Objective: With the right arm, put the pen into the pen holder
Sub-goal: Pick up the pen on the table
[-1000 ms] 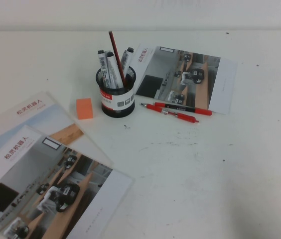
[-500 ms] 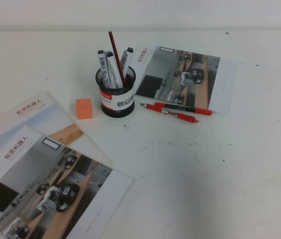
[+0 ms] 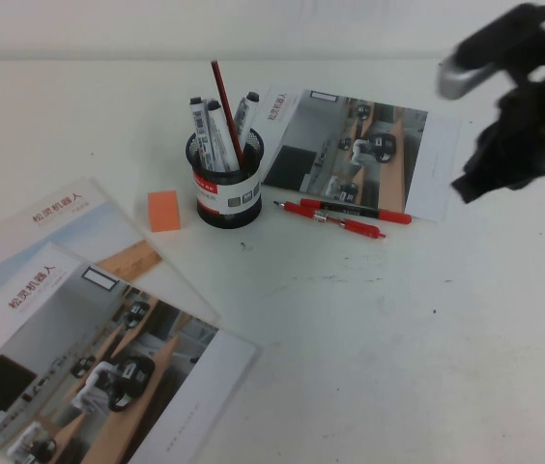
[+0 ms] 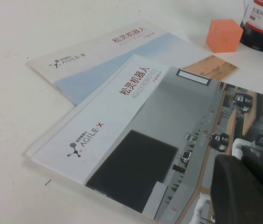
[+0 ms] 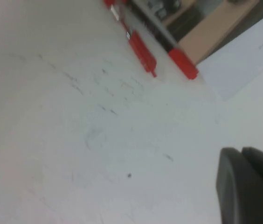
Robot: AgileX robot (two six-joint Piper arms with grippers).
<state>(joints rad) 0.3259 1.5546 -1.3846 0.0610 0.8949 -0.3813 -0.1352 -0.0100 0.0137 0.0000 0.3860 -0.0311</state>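
The pen (image 3: 329, 219), slim and red with a silver-white middle, lies on the white table just right of the pen holder (image 3: 227, 189), a black mesh cup with a white and red band. It also shows in the right wrist view as the pen (image 5: 140, 45). My right gripper (image 3: 466, 187) hangs shut and empty above the table, to the right of the pen and apart from it; the right wrist view shows the right gripper (image 5: 241, 151) with its fingers pressed together. My left gripper (image 4: 241, 161) hovers shut over a brochure, holding nothing.
A second red pen with a black middle (image 3: 355, 210) lies right beside the pen. The holder contains markers and a dark-red pencil (image 3: 226, 111). An orange block (image 3: 164, 210) sits left of the holder. Brochures lie behind the pens (image 3: 364, 150) and at the front left (image 3: 79, 329).
My right arm has come into the high view from the right edge and now hangs over the table's far right. The pens and holder have not moved.
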